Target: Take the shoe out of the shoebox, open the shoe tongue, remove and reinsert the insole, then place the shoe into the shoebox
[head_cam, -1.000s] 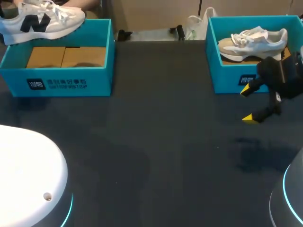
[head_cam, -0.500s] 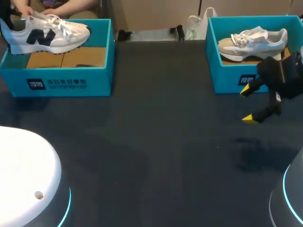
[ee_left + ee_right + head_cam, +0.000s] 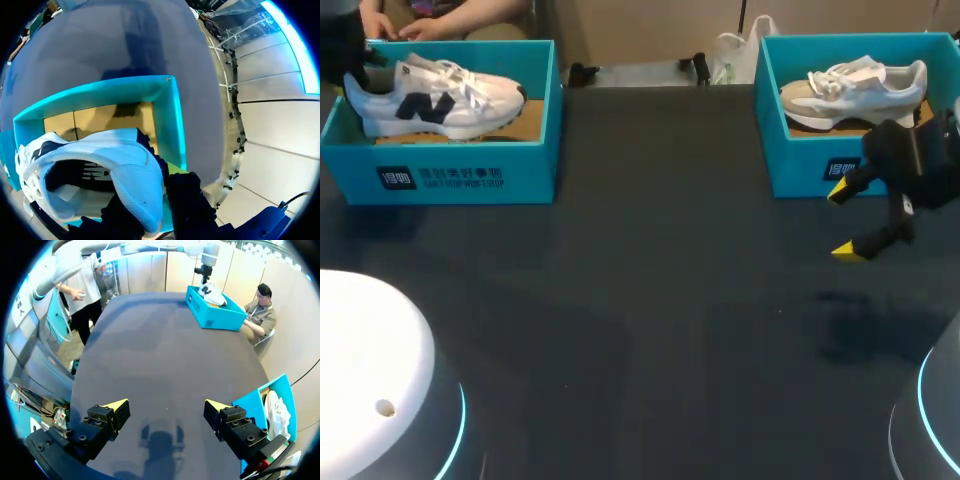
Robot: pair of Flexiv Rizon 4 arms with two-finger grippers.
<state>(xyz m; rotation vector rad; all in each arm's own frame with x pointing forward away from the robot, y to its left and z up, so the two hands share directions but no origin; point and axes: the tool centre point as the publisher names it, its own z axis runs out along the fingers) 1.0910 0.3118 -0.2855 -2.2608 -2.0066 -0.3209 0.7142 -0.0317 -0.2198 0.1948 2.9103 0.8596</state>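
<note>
A white shoe with a dark letter on its side lies low inside the left teal shoebox, toe toward the table's middle. My left gripper is at the box's far left corner, shut on the shoe's heel. In the left wrist view the heel collar of the shoe sits pinched between the black fingers, over the box's cardboard floor. My right gripper hangs open in front of the right shoebox, which holds a second pale shoe. The right wrist view shows this gripper with nothing in it.
A person's hands are just behind the left shoebox. My arms' white bases fill the near corners. A plastic bag lies at the far edge between the boxes. Dark table stretches between the two boxes.
My left gripper has carried the white shoe down and to the right, from above the box's rim into the left shoebox. The right arm has not moved.
</note>
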